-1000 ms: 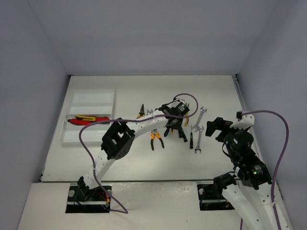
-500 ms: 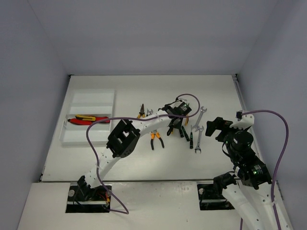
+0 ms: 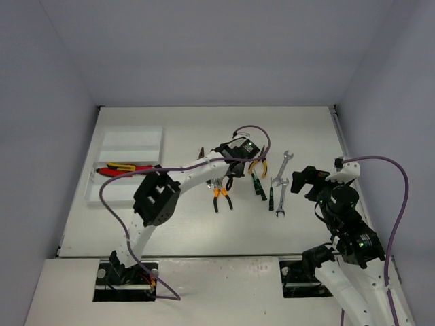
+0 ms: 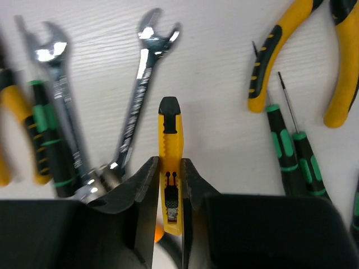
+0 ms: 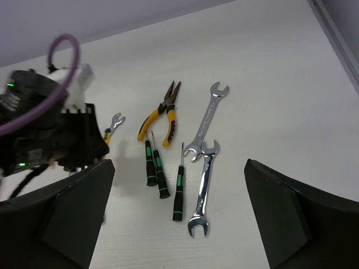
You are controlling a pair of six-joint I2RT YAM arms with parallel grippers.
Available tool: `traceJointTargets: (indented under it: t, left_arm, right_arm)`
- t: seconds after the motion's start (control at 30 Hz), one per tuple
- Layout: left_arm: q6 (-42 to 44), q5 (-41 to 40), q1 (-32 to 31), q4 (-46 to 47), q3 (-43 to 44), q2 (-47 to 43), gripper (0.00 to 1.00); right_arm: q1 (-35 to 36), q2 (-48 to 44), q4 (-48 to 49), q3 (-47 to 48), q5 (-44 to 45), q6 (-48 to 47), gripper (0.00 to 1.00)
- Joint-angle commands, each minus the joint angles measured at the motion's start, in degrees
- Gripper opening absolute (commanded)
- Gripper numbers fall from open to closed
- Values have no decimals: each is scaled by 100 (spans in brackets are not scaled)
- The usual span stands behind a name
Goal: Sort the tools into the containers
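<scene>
Your left gripper [image 4: 169,168] has its jaws closed against both sides of a yellow cutter [image 4: 169,126]. They hold it near its back end, and its black tip points away from the wrist. The cutter sits mid-table in the loose pile. A wrench [image 4: 143,84] lies just to one side of it and two screwdrivers [image 4: 286,148] a little way off on the other, below a pair of pliers [image 4: 300,39]. You cannot tell from the wrist view whether the cutter is off the table yet.

You look to be at the pick-up step for this one tool, with most of the pile not yet sorted.

Next, lift straight up so the blade end clears the wrench. Then carry the cutter left to the tray [image 3: 129,139], where the red and yellow cutters [image 3: 126,168] already lie in a near compartment. That slot seems the likely match.

Your right gripper [image 5: 179,190] hangs wide open with nothing in it, on the right over the screwdrivers and wrenches.
</scene>
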Motion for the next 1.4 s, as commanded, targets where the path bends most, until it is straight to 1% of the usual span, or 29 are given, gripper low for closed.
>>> traceJointTargets:
  t: [0.0, 0.03, 0.1, 0.13, 0.17, 0.2, 0.23, 0.3, 0.37, 0.47, 0.6, 0.7, 0.9, 1.07, 1.17, 1.37]
  left_arm:
    - [-852, -573, 813, 53, -520, -1910, 5]
    - [-995, -534, 1029, 53, -847, -2223, 5]
    - [-1322, -443, 1550, 53, -1218, -2575, 5]
    - [-1479, -437, 1691, 53, -1472, -2812, 5]
    - [-1599, -413, 2077, 61, -1666, -2987, 5]
    - [-1801, -396, 2276, 61, -1944, -3250, 5]
    - [-1939, -399, 2622, 74, -2140, -3512, 5]
    - [-2203, -410, 3123, 79, -2454, -3779, 5]
    - [-2488, -368, 3529, 86, -2705, -3920, 6]
    - [-2915, -437, 3927, 126, -2971, -4006, 6]
    - [-3355, -482, 4411, 264, -3149, -3900, 7]
    - [-3589, -368, 4663, 334, -3252, -3732, 7]
    - [-3942, -196, 4871, 414, -3449, -3354, 10]
    - [-4186, -102, 4889, 457, -3628, -3182, 13]
    - [-4537, -26, 4889, 474, -3921, -3211, 15]
    - [-4600, -16, 4885, 518, -4062, -3260, 25]
  right_arm:
    - [56, 22, 322, 20, 106, 28, 100]
    - [61, 7, 322, 20, 106, 28, 100]
    - [73, -1, 322, 20, 106, 31, 100]
    - [79, -13, 322, 20, 106, 36, 100]
    - [80, -14, 322, 20, 106, 37, 100]
    - [80, -21, 322, 20, 106, 30, 100]
    - [86, -23, 322, 20, 106, 35, 100]
    - [80, -23, 322, 20, 115, 46, 100]
    - [95, -32, 322, 20, 106, 46, 100]
    - [106, -32, 322, 20, 98, 46, 100]
    - [122, -58, 322, 20, 114, 29, 100]
    - [139, -74, 322, 20, 137, 28, 100]
    - [149, -50, 321, 20, 150, 28, 100]
    - [142, 3, 322, 20, 142, 37, 100]
    - [150, 3, 322, 19, 143, 28, 100]
    - [150, 35, 322, 12, 138, 33, 100]
